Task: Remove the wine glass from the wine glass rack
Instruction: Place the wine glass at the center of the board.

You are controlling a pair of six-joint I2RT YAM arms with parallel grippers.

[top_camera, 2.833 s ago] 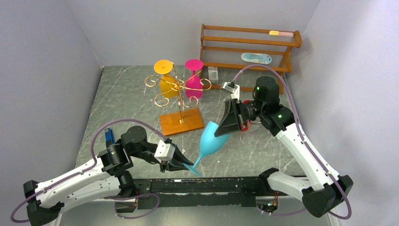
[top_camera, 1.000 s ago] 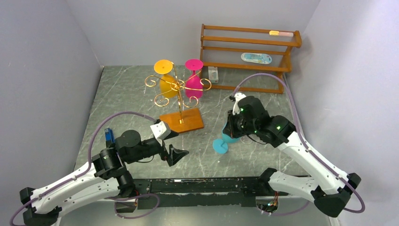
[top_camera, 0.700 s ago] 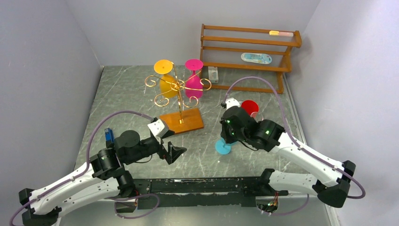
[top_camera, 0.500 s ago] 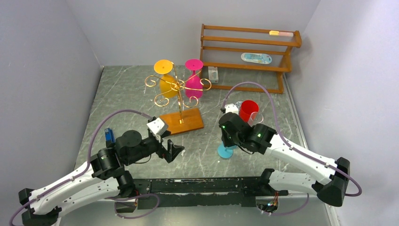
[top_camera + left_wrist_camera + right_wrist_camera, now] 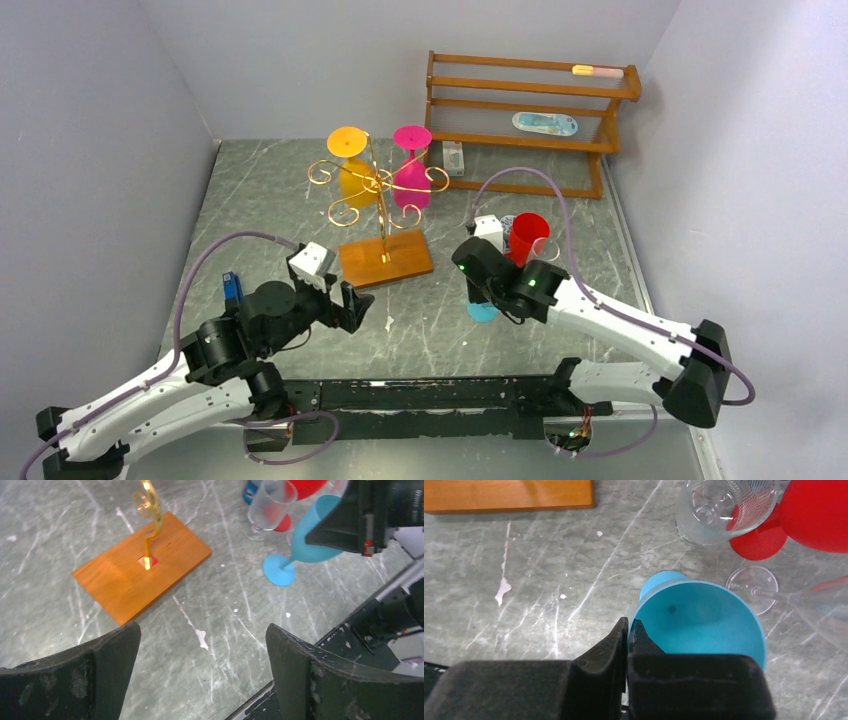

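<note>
Wine glass [image 5: 483, 310], the blue one: off the wine glass rack [image 5: 378, 200] and down on the table [image 5: 270, 220], right of the rack's wooden base [image 5: 385, 258] and just in front of the red glass [image 5: 527, 237] and the clear glass [image 5: 270, 505].

Change over the last few seconds: it had been carried tilted between both arms, the left on the foot and the right on the bowl. The left let go and drew back. The right turned the glass mouth-up and lowered it toward the table.

Now: right gripper [image 5: 629, 627] is pinched closed on the near rim of the bowl. In the left wrist view the foot appears to rest on the table, with the bowl leaning slightly toward the right arm. Left gripper [image 5: 202, 645] hangs over the table near the base, jaws wide apart, holding nothing.

Orange glass [image 5: 347, 150] and pink glass [image 5: 412, 150] hang inverted on the rack, undisturbed.

Judgement: removal of this glass is essentially done, and only the release remains. Because of the lean, the glass should probably be set vertical before the fingers part, or the foot could rock toward the neighbouring glasses.
</note>
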